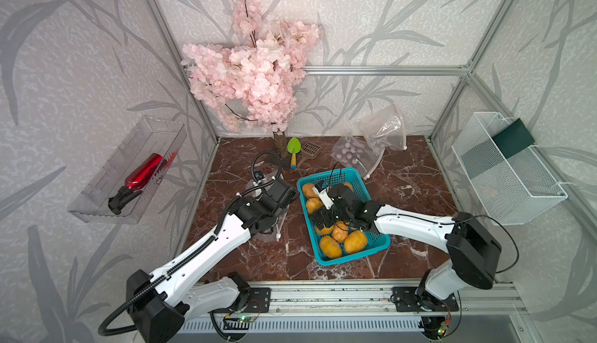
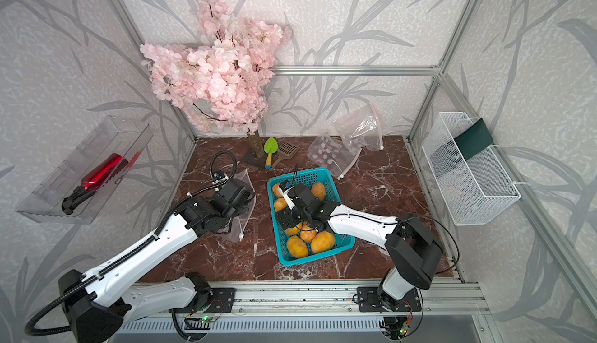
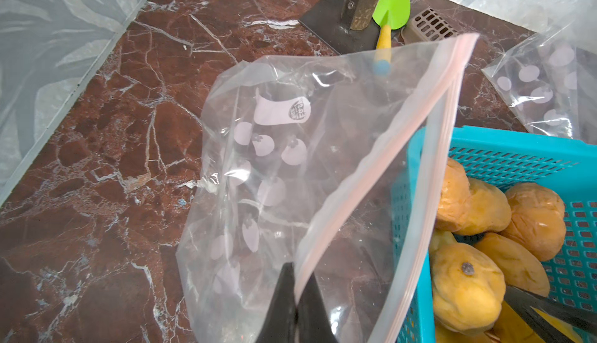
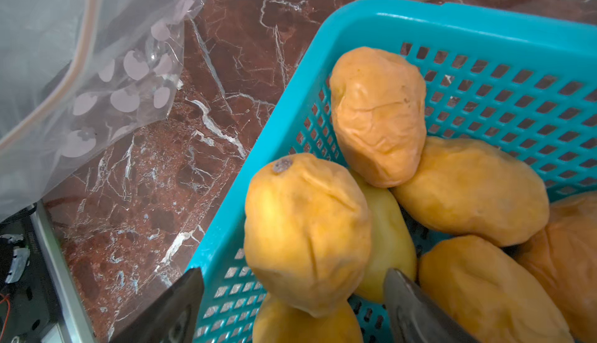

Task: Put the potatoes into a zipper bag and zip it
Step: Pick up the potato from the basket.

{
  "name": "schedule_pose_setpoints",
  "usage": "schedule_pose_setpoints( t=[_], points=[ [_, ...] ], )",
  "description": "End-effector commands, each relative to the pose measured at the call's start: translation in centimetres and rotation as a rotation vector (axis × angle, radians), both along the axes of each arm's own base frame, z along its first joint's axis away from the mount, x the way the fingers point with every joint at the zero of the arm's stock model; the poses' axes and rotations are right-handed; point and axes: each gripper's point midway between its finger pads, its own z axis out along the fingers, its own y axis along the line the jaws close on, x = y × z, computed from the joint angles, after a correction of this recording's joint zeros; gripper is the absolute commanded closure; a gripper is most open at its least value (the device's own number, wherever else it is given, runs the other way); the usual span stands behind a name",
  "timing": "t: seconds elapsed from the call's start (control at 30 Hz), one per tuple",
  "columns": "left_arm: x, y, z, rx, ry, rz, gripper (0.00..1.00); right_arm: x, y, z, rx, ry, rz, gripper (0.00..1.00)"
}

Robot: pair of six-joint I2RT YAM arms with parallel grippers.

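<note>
- Red-brown marbled bench (image 1: 413,183), white veins. Grey leaf-pattern wallpaper on three sides, aluminium frame at the corners.
- Back of the bench: pink blossom tree (image 1: 252,76) on a dark base plate, with a green trowel (image 1: 293,150) and a brown slotted scoop (image 1: 310,149) just beside it.
- Two spare bags (image 1: 355,154) at the back right, one propped against the wall.
- Left wall holds a clear tray (image 1: 97,209) with a red bottle (image 1: 145,171) in it. Right wall holds a white wire basket (image 1: 504,170).
- Potatoes (image 1: 355,242), yellow-orange, are piled in a teal basket (image 1: 353,257) mid-bench. None shows in the bag.
- Left hand (image 3: 294,293): fingers together, clamped on the rim of the zipper bag (image 3: 290,163). The bag's mouth gapes, just beside the basket's left wall.
- Right hand (image 4: 292,289): fingers wide apart, down in the basket on either side of one potato, one finger clear of it.
- The right arm covers the middle of the basket in both top views.
</note>
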Motion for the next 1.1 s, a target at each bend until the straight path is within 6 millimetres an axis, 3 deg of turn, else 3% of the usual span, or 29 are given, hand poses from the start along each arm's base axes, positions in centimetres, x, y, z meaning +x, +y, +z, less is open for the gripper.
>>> schedule_pose_setpoints(
  t=[0.0, 0.17, 0.37, 0.67, 0.93, 0.97, 1.07],
  points=[
    [0.5, -0.4, -0.3, -0.005, 0.001, -0.020, 1.00, 1.0, 0.7, 0.7, -0.009, -0.031, -0.014, 0.14],
    [0.5, -0.6, -0.7, -0.010, 0.012, -0.024, 1.00, 1.9, 0.5, 0.2, -0.010, -0.029, -0.048, 0.16],
    [0.5, -0.5, -0.2, -0.027, -0.015, -0.035, 1.00, 3.3, 0.1, -0.5, 0.042, 0.041, -0.095, 0.28],
    [0.4, -1.0, -0.1, -0.057, -0.029, -0.059, 1.00, 3.9, 0.4, -1.8, 0.057, 0.102, -0.096, 0.32],
    [0.4, -1.9, -0.3, -0.106, -0.037, -0.098, 1.00, 3.9, -0.1, -1.3, 0.067, 0.092, -0.109, 0.59],
    [0.4, -2.0, -0.3, -0.114, -0.039, -0.105, 1.00, 3.8, -0.2, 0.0, 0.091, 0.073, -0.109, 0.60],
    [0.4, -2.9, -0.1, -0.156, -0.055, -0.148, 1.00, 3.5, -0.9, 1.3, 0.123, 0.059, -0.115, 0.63]
  ],
)
